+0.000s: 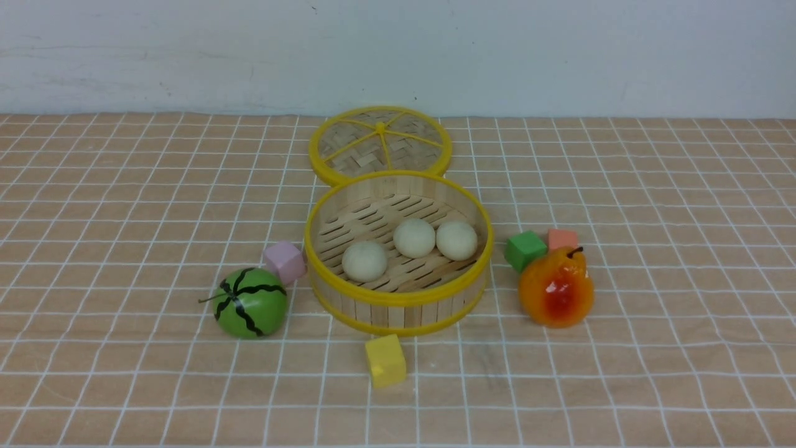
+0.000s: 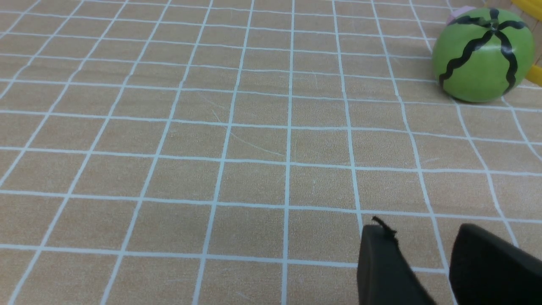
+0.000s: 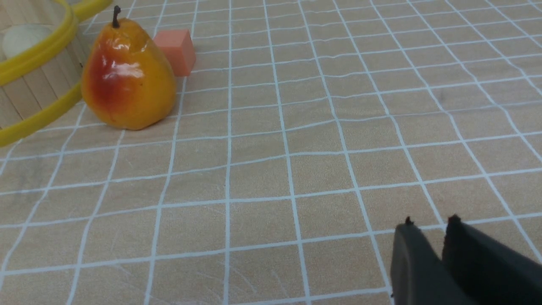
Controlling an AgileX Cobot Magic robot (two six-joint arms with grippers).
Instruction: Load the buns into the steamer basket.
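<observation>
Three cream-white buns [image 1: 364,261] [image 1: 414,238] [image 1: 456,240] lie side by side on the slatted floor of the steamer basket [image 1: 398,305], mid-table in the front view. The right wrist view catches the basket's yellow rim [image 3: 34,55] and one bun [image 3: 23,37] behind it. Neither arm shows in the front view. My left gripper [image 2: 423,231] hovers over bare cloth, open, with nothing between its fingers. My right gripper [image 3: 430,223] is also over bare cloth, away from the basket, its tips a narrow gap apart and empty.
A toy watermelon [image 1: 250,303] and a pink block [image 1: 285,261] sit left of the basket. A yellow block [image 1: 385,361] lies in front. A pear [image 1: 556,289], a green block [image 1: 525,250] and a salmon block [image 1: 563,239] stand right. The woven lid [image 1: 380,146] lies behind.
</observation>
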